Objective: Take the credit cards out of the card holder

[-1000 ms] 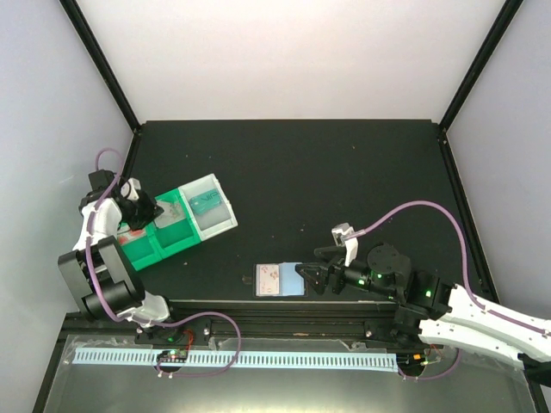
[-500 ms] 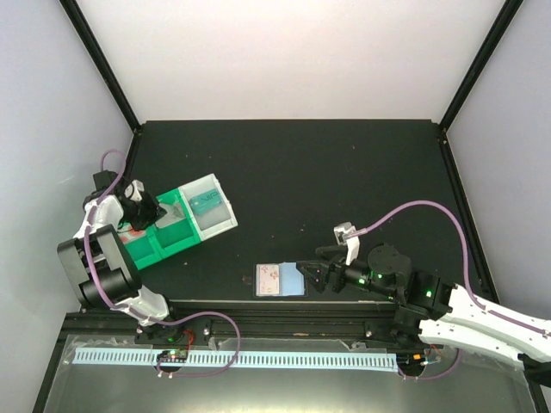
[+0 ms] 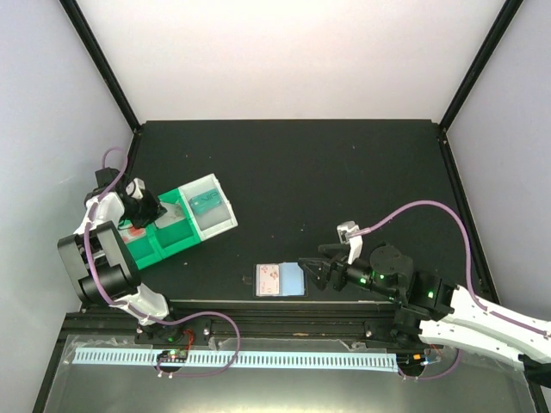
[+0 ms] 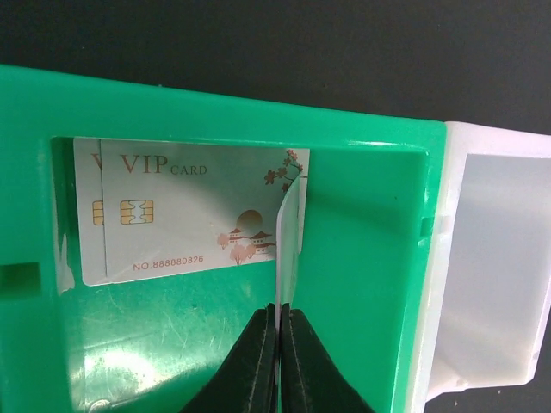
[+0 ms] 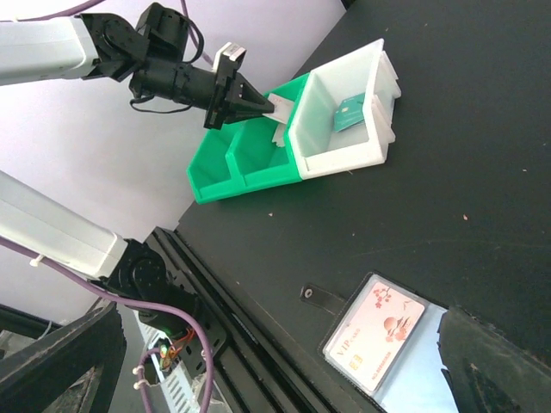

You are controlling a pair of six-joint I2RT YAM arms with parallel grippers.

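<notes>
Black table [image 3: 301, 172], open card holder [image 3: 294, 280] showing flowered card [image 3: 269, 278], right gripper [image 3: 308, 274] wide, left gripper [image 4: 279, 317] pinching white card [image 4: 292, 222]

White-and-black arms [image 3: 492, 323], purple cables [image 3: 417, 204]

A: Report colours, tray side.
B: I read the tray [image 4: 362, 258] as green, its end compartment [image 4: 491, 267] clear-white. The VIP card [image 4: 198, 215] is white: brown lettering, gold chip, pink blossoms. The edge-on card [image 4: 291, 219] in the black left hand [image 4: 278, 314] is white.
A: Desk side?
B: I read the desk [image 3: 301, 172] as black. The card holder [image 3: 289, 280] shows a pale blue panel and a white card [image 5: 379, 331] with red blossoms.
</notes>
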